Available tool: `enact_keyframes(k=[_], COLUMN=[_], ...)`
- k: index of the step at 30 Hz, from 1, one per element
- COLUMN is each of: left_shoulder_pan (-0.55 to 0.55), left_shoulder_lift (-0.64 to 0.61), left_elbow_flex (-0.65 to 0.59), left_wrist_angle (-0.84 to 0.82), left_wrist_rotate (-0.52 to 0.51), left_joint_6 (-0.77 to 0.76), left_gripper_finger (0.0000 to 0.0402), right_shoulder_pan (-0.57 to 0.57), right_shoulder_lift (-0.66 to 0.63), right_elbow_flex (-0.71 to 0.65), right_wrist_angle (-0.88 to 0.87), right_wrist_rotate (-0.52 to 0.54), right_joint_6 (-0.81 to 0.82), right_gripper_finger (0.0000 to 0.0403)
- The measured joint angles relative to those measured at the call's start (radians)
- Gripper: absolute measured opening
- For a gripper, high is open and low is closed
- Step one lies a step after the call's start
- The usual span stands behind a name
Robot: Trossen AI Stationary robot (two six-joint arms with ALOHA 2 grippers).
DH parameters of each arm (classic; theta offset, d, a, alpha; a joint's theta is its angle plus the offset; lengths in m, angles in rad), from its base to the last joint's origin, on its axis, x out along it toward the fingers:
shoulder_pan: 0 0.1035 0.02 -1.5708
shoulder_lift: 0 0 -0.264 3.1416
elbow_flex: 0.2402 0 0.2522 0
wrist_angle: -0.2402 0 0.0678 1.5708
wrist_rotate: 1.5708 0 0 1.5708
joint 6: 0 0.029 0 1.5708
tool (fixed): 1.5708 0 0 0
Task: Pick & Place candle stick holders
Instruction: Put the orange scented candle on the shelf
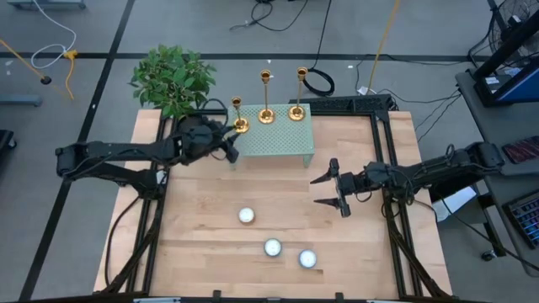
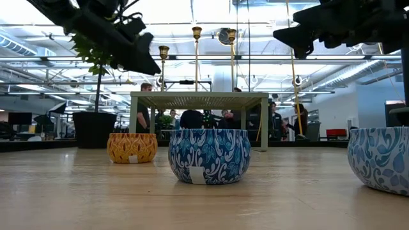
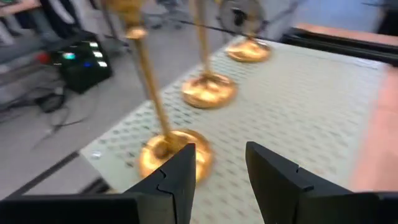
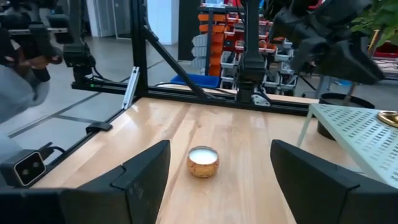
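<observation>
Three gold candle stick holders stand by their round bases in a row on a pale green perforated stand [image 1: 278,139] at the table's far side: the left one [image 1: 240,124], the middle one [image 1: 266,114] and the right one [image 1: 296,110]. My left gripper [image 3: 217,174] is open just in front of the left holder's base [image 3: 163,152], above the stand's left end [image 1: 231,145]. My right gripper [image 1: 330,189] is open and empty over the table's right middle, clear of the stand. My left gripper is open, and one finger [image 3: 180,180] stands right in front of the left holder's base [image 3: 155,155], hiding part of its rim. I cannot tell whether the finger touches it. The holder stands upright on the stand.
Three tealight candles in small tins sit on the near half of the table [image 1: 246,215], [image 1: 272,247], [image 1: 306,259]. A potted plant [image 1: 173,77] stands on the table's far left corner. Black frame rails [image 1: 383,168] run along the table's sides.
</observation>
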Motion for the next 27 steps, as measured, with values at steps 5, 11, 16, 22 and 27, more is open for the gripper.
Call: enact_keyframes(k=[5, 11, 16, 22, 27], left_shoulder_pan=[-0.105, -0.294, -0.426, -0.544, -0.611], left_shoulder_lift=[-0.029, 0.008, 0.049, 0.111, 0.194], left_elbow_flex=[0.000, 0.000, 0.001, 0.001, 0.001], left_wrist_angle=[-0.094, -0.096, -0.032, -0.006, -0.009], left_wrist_rotate=[0.146, 0.208, 0.135, 0.176, 0.212], left_joint_6=[-0.042, -0.074, -0.106, -0.090, -0.119], left_gripper_finger=[0.0147, 0.0147, 0.0147, 0.0147, 0.0147], right_shoulder_pan=[0.010, 0.009, 0.009, 0.008, 0.009], right_shoulder_lift=[0.000, 0.000, 0.000, 0.000, 0.000], right_elbow_flex=[0.000, 0.000, 0.000, 0.000, 0.000], right_wrist_angle=[0.000, 0.001, 0.007, 0.012, 0.011], right_wrist_rotate=[0.002, 0.003, 0.004, 0.006, 0.007], right_joint_6=[-0.002, -0.002, -0.014, -0.038, -0.040], right_gripper_finger=[0.0269, 0.0267, 0.0267, 0.0267, 0.0267])
